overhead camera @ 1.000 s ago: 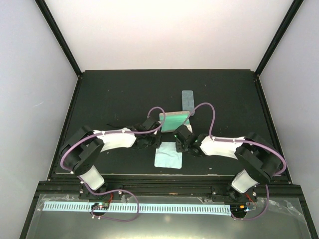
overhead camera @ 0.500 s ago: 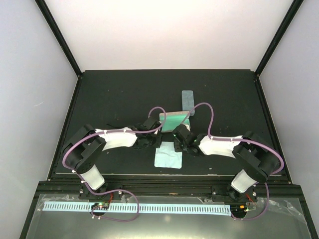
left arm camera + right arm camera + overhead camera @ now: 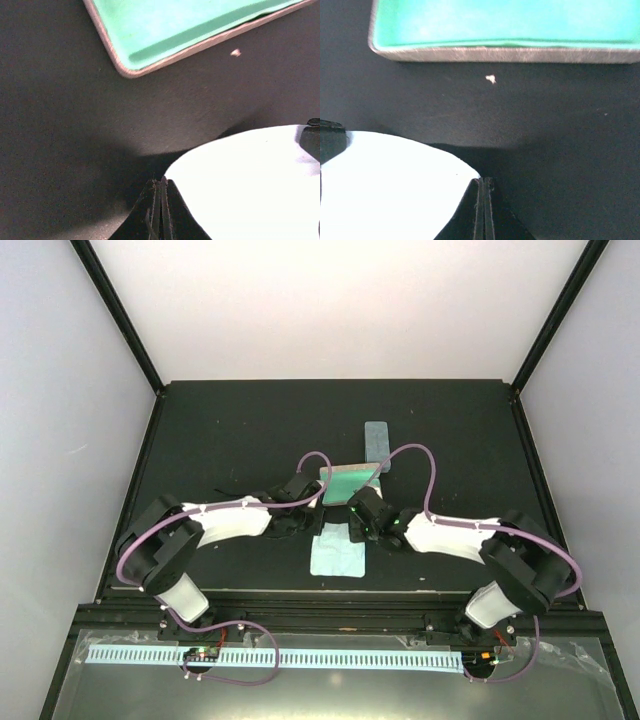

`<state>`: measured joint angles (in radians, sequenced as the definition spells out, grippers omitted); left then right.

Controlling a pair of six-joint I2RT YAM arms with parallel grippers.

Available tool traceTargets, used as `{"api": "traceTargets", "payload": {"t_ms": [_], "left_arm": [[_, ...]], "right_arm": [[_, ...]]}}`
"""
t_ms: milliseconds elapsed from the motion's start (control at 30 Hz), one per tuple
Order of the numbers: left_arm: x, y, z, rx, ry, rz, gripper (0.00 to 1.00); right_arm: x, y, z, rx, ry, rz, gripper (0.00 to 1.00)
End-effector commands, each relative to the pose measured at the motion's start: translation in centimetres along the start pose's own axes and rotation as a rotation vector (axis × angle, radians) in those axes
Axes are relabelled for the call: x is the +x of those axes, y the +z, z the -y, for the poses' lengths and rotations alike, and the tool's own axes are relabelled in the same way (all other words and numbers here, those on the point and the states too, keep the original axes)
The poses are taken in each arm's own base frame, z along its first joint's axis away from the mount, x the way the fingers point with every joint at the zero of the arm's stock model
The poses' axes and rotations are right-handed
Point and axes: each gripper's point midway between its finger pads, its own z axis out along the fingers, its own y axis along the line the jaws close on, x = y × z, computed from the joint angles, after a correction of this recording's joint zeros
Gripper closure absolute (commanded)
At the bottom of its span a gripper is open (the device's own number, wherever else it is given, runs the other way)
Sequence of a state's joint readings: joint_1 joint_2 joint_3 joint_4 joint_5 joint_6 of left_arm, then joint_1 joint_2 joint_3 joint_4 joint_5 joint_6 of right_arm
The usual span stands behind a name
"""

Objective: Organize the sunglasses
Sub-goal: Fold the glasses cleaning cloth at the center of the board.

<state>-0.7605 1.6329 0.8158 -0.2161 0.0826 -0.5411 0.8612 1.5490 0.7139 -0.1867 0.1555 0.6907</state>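
R claw (image 3: 483,182) shifted slightly; it & L claw (image 3: 160,184) pinch pale cloth (image 3: 338,558) edge; sunglasses mostly hidden.

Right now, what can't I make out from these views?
Sunglasses: mostly out of view; the left arm hides all but a temple from the top camera.
Cloth: overexposed white in both wrist views, no texture.
Left gripper, right gripper: fingers together at the cloth's edge; whether they pinch it is unclear.
Green tray: cut by the frame edge in both wrist views.
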Motion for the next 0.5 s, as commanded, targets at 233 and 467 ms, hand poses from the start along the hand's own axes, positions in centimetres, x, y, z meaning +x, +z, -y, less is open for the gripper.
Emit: {"api": "traceTargets", "payload": {"t_ms": [233,467], "left_arm": [[-2.51,-2.80,1.57,0.053,0.042,0.103,0.99],[-2.18,-2.51,1.35,0.047,0.047,0.094,0.98]], "right_arm": [[-3.25,-2.43,-0.10,0.017,0.026,0.114,0.99],[-2.98,-2.27,0.06,0.012,0.026,0.116,0.99]]}}
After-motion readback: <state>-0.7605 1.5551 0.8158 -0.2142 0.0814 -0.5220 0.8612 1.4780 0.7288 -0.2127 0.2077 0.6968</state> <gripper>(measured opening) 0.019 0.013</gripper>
